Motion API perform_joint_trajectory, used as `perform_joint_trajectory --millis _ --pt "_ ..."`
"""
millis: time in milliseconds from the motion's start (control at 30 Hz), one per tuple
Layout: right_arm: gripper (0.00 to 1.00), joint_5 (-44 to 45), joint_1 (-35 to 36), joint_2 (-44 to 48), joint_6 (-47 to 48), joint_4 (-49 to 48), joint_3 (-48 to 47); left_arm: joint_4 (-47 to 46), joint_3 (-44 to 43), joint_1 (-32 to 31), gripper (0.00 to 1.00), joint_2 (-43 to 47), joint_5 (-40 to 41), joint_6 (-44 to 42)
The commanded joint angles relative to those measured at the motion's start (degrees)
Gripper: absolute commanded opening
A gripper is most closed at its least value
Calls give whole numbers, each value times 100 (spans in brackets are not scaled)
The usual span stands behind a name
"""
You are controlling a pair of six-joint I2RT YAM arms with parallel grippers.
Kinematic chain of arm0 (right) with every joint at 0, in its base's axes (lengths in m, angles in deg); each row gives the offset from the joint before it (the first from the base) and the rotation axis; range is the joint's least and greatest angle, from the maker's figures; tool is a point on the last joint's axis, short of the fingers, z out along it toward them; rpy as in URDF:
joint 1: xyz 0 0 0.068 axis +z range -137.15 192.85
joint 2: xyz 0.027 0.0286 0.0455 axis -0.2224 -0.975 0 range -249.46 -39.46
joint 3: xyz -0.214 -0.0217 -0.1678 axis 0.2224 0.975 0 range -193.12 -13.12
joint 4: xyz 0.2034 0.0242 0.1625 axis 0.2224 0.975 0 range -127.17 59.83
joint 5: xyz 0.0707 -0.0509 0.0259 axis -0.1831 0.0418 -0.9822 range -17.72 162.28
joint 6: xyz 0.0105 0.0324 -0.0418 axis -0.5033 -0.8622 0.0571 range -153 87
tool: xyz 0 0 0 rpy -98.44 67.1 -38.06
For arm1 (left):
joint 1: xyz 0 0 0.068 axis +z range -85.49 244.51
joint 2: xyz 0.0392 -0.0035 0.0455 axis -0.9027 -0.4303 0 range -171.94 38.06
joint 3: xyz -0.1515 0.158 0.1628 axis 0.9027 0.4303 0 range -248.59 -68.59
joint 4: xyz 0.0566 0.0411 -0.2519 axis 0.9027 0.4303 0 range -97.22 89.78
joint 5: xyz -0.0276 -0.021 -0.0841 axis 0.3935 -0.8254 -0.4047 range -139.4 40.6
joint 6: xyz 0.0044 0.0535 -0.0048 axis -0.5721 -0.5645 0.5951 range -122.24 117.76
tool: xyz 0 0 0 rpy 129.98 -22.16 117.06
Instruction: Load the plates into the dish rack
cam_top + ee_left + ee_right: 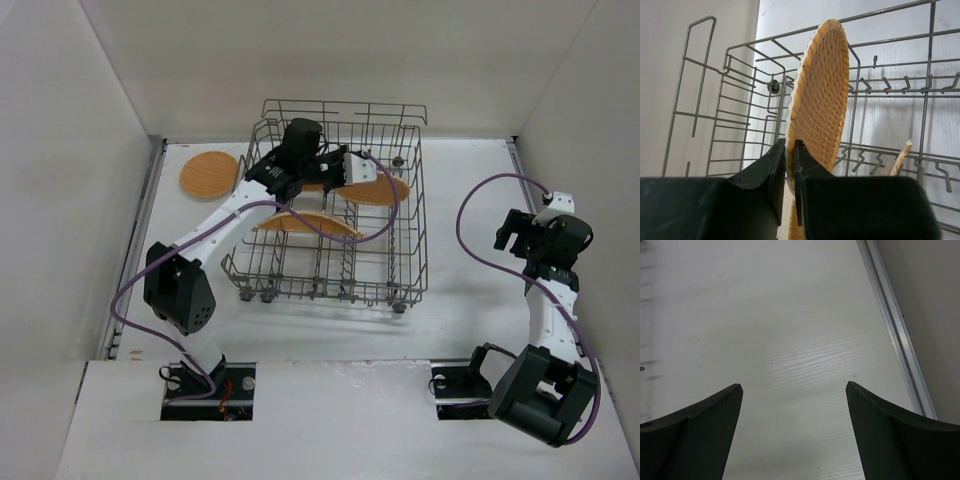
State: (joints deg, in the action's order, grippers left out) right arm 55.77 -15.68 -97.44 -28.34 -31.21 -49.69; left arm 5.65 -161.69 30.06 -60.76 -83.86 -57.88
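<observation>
The grey wire dish rack [410, 255] stands mid-table. My left gripper [347, 168] reaches into it from above and is shut on the rim of an orange-tan woven plate [380, 190], held on edge among the tines. In the left wrist view the pads [789, 142] pinch that upright plate [822, 95]. A second plate [305, 224] stands on edge in the rack nearer the front; its tip shows in the left wrist view [900, 155]. A third plate [209, 175] lies flat on the table left of the rack. A fourth is not in view. My right gripper [512, 234] is open and empty [794, 386] over bare table.
White walls enclose the table on three sides. A metal rail [895, 325] runs along the right edge near my right gripper. The rack's tall back wall [340, 108] rises behind my left wrist. Purple cables loop off both arms.
</observation>
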Motion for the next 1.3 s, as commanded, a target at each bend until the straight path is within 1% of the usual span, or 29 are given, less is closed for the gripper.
perform_joint_trajectory --millis 0,600,967,1267 --pt "90 -27 -69 111 -71 -244 -78 -293 -384 -21 4 109 -298 -96" --pt "90 -36 -104 94 -80 -235 -95 -258 -358 31 5 -207 -360 -114" --pt "90 -36 -104 -3 -80 -183 -157 -354 -156 75 4 -365 -404 -105" --pt "90 -62 -139 32 -115 -218 -139 -258 -551 102 4 -471 -448 -114"
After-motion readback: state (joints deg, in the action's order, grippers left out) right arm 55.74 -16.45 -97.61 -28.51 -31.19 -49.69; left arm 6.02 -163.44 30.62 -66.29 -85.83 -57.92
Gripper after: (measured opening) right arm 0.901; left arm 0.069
